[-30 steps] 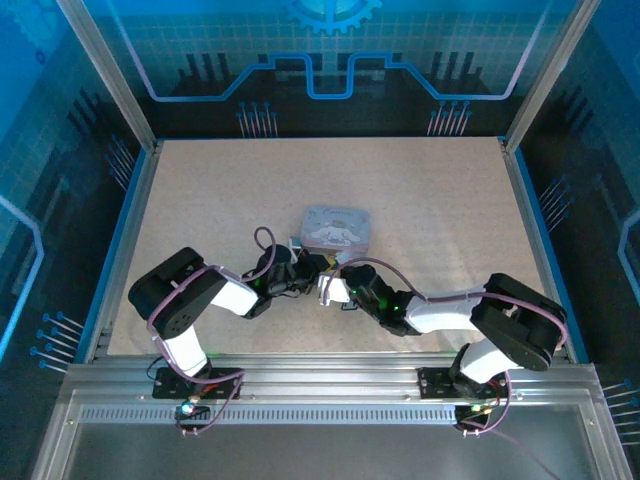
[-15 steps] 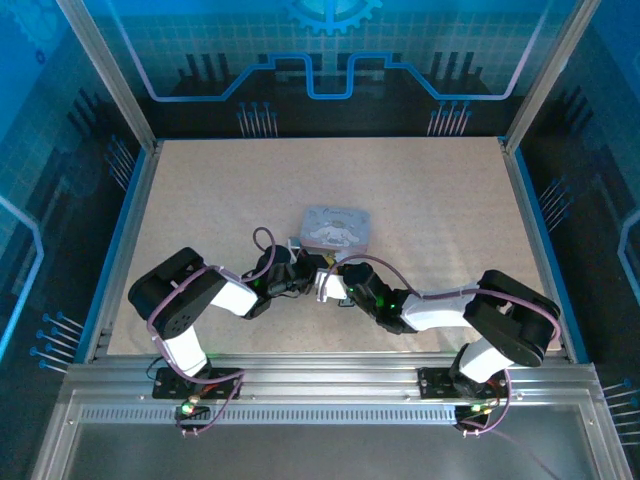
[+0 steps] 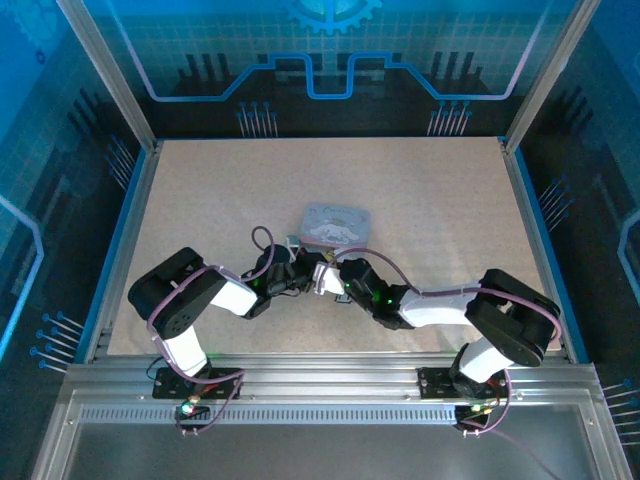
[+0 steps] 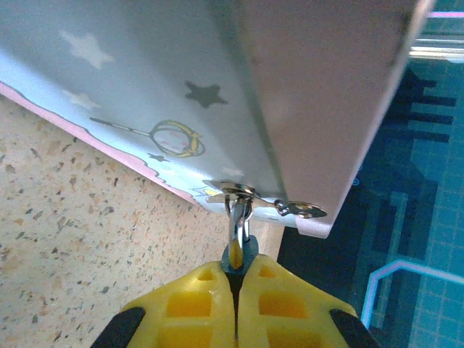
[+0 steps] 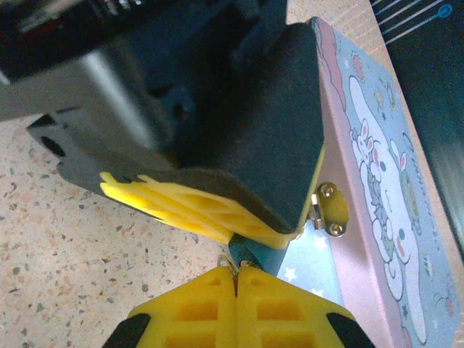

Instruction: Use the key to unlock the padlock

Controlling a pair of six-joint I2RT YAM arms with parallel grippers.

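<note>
Flagging risk: left tool (image 4: 235, 267) clamps padlock (image 4: 236, 226) hung on tin (image 4: 130, 87) hasp (image 4: 243, 194), between table (image 3: 420, 190) centre and near edge. Right tool (image 5: 235, 274) pinches key (image 5: 226, 259) beside it. Off-axis key could slip out or shove tin.

Wide bare worktop (image 3: 430, 190) is offered beyond the tin (image 3: 337, 226) and to either side of it, and passage there is blocked by nothing. The tin's near-left corner is crowded. The left tool (image 3: 303, 270) and the right tool (image 3: 322, 281) are brought tip to tip just in front of it; whether they touch cannot be told. The short space between the left tool's closed fingers (image 4: 199, 297) and the tin's wall is taken up by the padlock (image 4: 238, 217). The worktop is bounded by blue side rails (image 3: 128, 240) and slanted frame posts (image 3: 105, 70). The near strip is occupied by both arms.
</note>
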